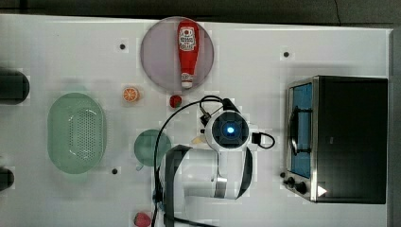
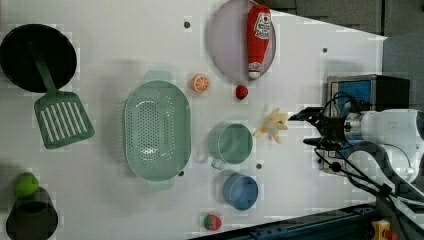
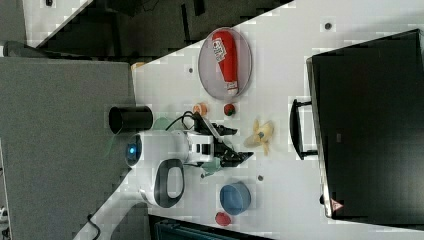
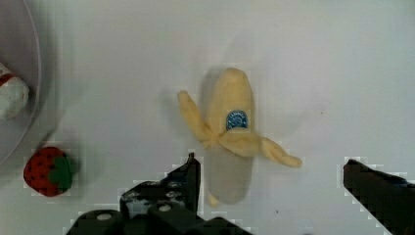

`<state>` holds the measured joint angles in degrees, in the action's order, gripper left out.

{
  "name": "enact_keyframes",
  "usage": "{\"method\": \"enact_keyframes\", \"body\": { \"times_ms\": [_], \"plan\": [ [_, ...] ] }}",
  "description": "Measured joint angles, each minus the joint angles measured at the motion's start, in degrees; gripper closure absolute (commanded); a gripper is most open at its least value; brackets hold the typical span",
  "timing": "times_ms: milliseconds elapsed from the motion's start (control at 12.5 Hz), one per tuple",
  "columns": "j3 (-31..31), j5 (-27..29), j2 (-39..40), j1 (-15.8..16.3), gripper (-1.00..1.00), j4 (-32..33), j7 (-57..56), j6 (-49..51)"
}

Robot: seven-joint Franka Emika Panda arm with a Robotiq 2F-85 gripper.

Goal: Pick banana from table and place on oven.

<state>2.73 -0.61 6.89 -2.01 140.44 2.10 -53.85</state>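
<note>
Approach stage of the pick. I have the claw spread wide and holding nothing, poised over the banana, which lies flat on the white desk with its peel flaps splayed to either side. In the wrist view one dark finger sits close beside the fruit's lower end while the other stands well off on the far side, so the fruit lies between them but off-centre. In the left view the banana rests just beside the green cup and apart from the claw tips; in the right view it lies between the claw and the oven, near the oven's door handle. My reading: nothing is grasped yet. The next move calls for centring the fingers about the body, descending until they flank it, then pressing together on the firm middle rather than a loose flap, since a flap alone may slip. Lifting to the oven's black top follows.
</note>
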Motion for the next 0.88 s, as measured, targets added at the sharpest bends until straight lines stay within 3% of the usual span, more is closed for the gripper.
{"method": "enact_keyframes", "body": {
  "times_ms": [240,560,640,880],
  "plan": [
    [0.22,-0.89,3.06,-0.05,-1.00,-0.67,0.00,-4.34],
    [0.06,-0.25,13.34,0.55,-1.00,-2.80,0.00,-14.46],
    [-0.06,-0.30,15.49,0.64,-0.92,-2.46,0.00,-15.14],
    [-1.01,-0.02,16.88,0.69,-0.18,1.01,0.00,-19.05]
  ]
}}
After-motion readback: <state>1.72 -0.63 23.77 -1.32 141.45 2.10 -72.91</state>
